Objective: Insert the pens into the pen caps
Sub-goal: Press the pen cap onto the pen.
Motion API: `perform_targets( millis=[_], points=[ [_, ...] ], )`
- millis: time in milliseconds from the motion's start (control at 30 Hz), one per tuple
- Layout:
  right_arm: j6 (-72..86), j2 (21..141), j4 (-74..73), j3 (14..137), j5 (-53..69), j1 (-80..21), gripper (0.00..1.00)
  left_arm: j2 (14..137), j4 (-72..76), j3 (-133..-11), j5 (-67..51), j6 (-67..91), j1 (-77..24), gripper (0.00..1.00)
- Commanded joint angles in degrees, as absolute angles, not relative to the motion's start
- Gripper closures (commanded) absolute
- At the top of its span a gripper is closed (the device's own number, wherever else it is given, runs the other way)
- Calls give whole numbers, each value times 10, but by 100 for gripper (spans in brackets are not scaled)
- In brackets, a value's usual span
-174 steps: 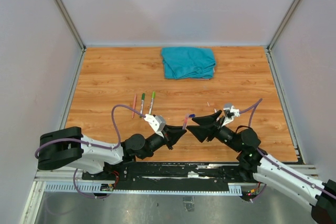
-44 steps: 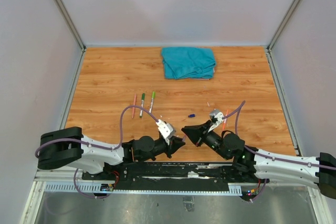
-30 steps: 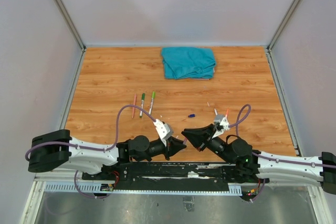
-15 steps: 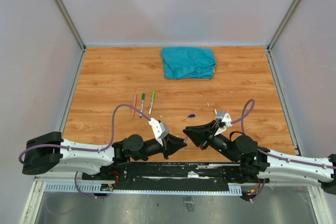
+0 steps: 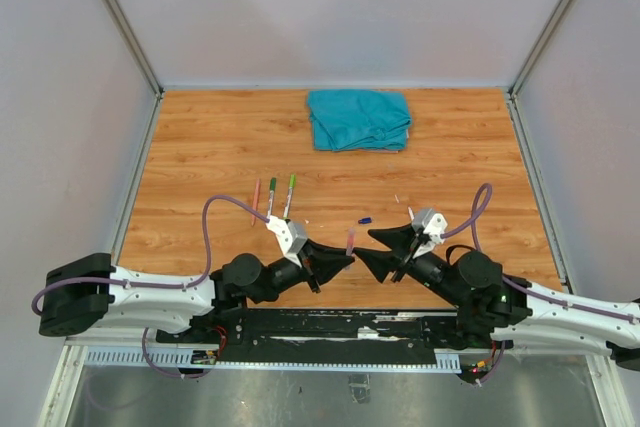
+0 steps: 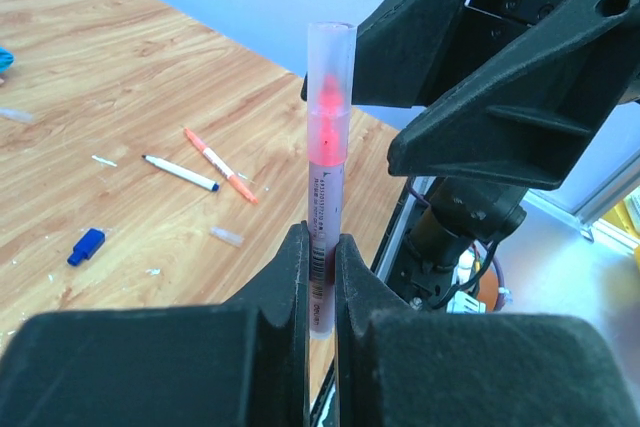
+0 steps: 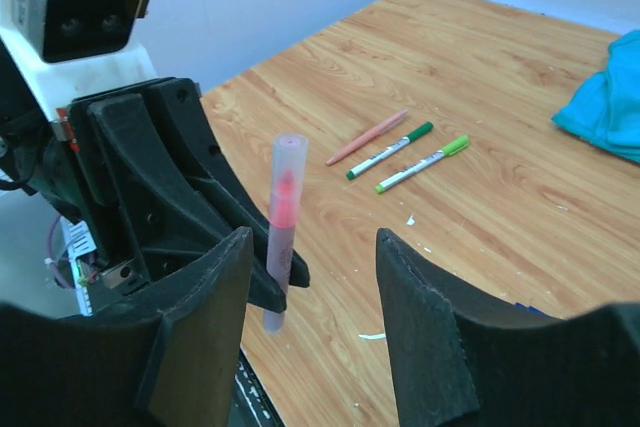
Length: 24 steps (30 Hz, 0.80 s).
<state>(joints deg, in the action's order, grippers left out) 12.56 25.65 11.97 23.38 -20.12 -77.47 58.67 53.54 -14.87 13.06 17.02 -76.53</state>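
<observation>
My left gripper point(image 5: 343, 259) is shut on a pale pink pen point(image 5: 349, 240) and holds it upright above the table's front edge. In the left wrist view the pen point(image 6: 325, 147) stands between my fingers point(image 6: 290, 277), with a translucent cap point(image 6: 331, 57) over its red tip. My right gripper point(image 5: 372, 250) is open, facing the pen with its jaws on either side and not touching it point(image 7: 282, 227). Three capped pens, pink point(image 5: 256, 201), dark green point(image 5: 271, 197) and light green point(image 5: 289, 194), lie left of centre. A loose blue cap point(image 5: 365, 219) lies on the wood.
A folded teal cloth point(image 5: 360, 119) lies at the back centre. An orange pen point(image 6: 220, 164), a white pen with a blue tip point(image 6: 180, 173) and a small clear cap point(image 6: 226, 236) lie on the wood behind the right gripper. White walls enclose the table.
Both grippers have risen. The pink pen now stands up in plain view between them, with the right jaws apart from it.
</observation>
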Motion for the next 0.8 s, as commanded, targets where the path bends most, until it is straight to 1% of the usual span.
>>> perform_targets(
  millis=[0,233,333,633,700,767],
  points=[
    [126,257,68,266,-250,-786,48,590,566,-138,151,180,-763,100],
    [157,305,35,296,-235,-785,51,597,569,-141,146,182,-763,99],
    [168,323,46,298,-235,-784,56,600,574,-143,142,182,-763,99],
    [184,358,86,289,-214,-777,64,599,578,-142,133,180,-763,99],
    [189,361,95,286,-207,-775,67,600,579,-142,132,180,-763,100],
    [193,365,100,286,-202,-773,74,600,580,-141,130,180,-763,100]
  ],
)
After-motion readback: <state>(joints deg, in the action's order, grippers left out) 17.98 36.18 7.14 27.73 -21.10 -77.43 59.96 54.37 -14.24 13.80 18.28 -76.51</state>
